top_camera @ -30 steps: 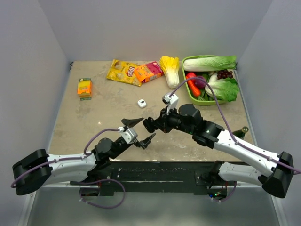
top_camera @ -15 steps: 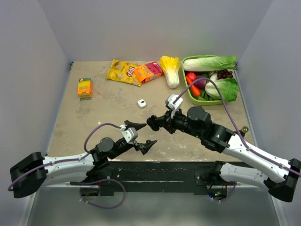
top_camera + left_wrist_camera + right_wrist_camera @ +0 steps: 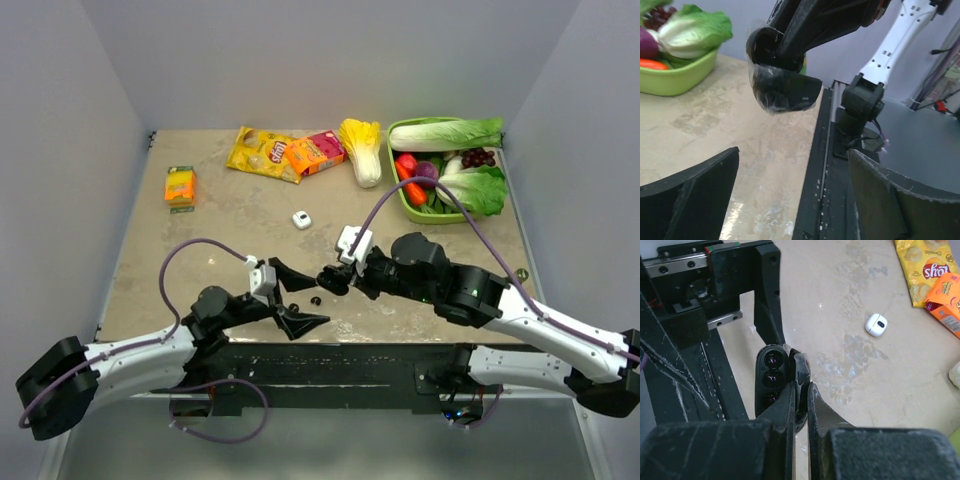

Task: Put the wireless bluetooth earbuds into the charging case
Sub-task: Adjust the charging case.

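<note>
Wireless bluetooth earbuds (image 3: pixel 316 300): at most two tiny black specks on the mottled beige table (image 3: pixel 200 240), too small to identify for sure. From above, sitting in the gap between the wide-spread fingers of the left gripper (image 3: pixel 318 302), touching neither finger, and just below the right gripper (image 3: pixel 326 281).

Clamped between the right gripper's nearly closed jaws: glossy black oval charging case (image 3: pixel 771 377), lid open, shiny dark hollows facing the wrist camera. Whether filled or bare, cannot tell.

Left jaws fully apart, gripping nothing. In the left wrist view, black case hanging ahead of them, above the table's near edge.

Farther back, well apart from both grippers: small white rounded object (image 3: pixel 302 219). Along the far edge: yellow snack bag (image 3: pixel 262 153), orange box (image 3: pixel 314 152), green basket (image 3: pixel 392 140) of vegetables.
</note>
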